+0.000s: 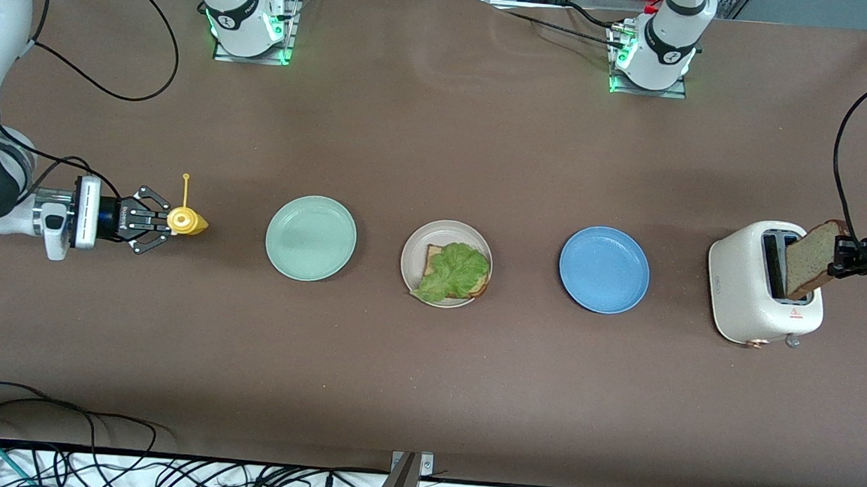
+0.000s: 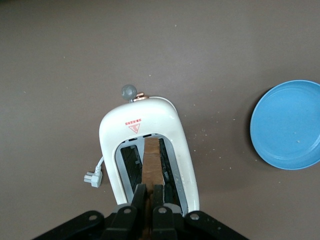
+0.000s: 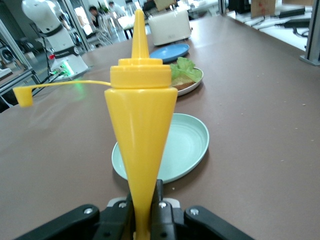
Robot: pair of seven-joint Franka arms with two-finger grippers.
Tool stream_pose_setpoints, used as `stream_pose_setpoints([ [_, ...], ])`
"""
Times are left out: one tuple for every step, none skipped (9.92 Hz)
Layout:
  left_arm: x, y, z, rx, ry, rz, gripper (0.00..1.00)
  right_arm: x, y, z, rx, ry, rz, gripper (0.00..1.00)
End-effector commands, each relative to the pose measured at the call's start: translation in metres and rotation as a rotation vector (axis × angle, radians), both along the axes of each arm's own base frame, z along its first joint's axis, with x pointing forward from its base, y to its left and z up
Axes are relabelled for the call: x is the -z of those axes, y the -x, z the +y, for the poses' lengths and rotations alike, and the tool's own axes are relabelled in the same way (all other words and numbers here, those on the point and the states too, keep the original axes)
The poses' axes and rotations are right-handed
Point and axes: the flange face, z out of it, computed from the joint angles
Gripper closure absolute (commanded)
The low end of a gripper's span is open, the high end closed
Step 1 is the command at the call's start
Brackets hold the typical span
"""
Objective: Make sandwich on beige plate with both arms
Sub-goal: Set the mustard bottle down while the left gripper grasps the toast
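Observation:
The beige plate [image 1: 418,250] sits at the table's middle and holds one bread slice [image 1: 481,284] with a ruffled green lettuce leaf [image 1: 456,272] on top. It also shows in the right wrist view [image 3: 195,83]. My left gripper [image 1: 843,256] is shut on a second bread slice [image 1: 809,259], which stands tilted, just above the slots of the white toaster [image 1: 746,308]. In the left wrist view the fingers [image 2: 139,196] pinch the slice's crust [image 2: 151,160]. My right gripper [image 1: 155,220] is shut on a yellow squeeze bottle [image 1: 188,221] at the right arm's end of the table.
A mint green plate [image 1: 310,237] lies between the bottle and the beige plate. A blue plate [image 1: 603,269] lies between the beige plate and the toaster. The toaster's plug [image 2: 94,177] lies beside it. The bottle's cap [image 3: 23,95] hangs open on its strap.

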Motion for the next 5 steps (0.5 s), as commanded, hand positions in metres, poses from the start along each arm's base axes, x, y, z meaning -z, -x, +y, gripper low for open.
stream_pose_setpoints([
  [-0.036, -0.009, -0.04, 0.037, -0.011, 0.046, 1.0, 0.041, 0.01, -0.007, -0.001, -0.145, -0.058, 1.0],
  [-0.035, -0.014, -0.079, 0.018, 0.009, 0.067, 1.0, 0.055, 0.014, -0.014, 0.004, -0.153, -0.068, 1.0],
  [-0.033, -0.017, -0.111, -0.014, 0.051, 0.069, 1.0, 0.064, 0.017, -0.019, 0.01, -0.155, -0.062, 1.0],
  [-0.024, -0.019, -0.136, -0.035, 0.12, 0.091, 1.0, 0.067, 0.015, -0.024, 0.011, -0.155, -0.072, 1.0],
  [-0.01, -0.022, -0.155, -0.075, 0.231, 0.13, 1.0, 0.074, 0.016, -0.024, 0.004, -0.161, -0.085, 1.0],
])
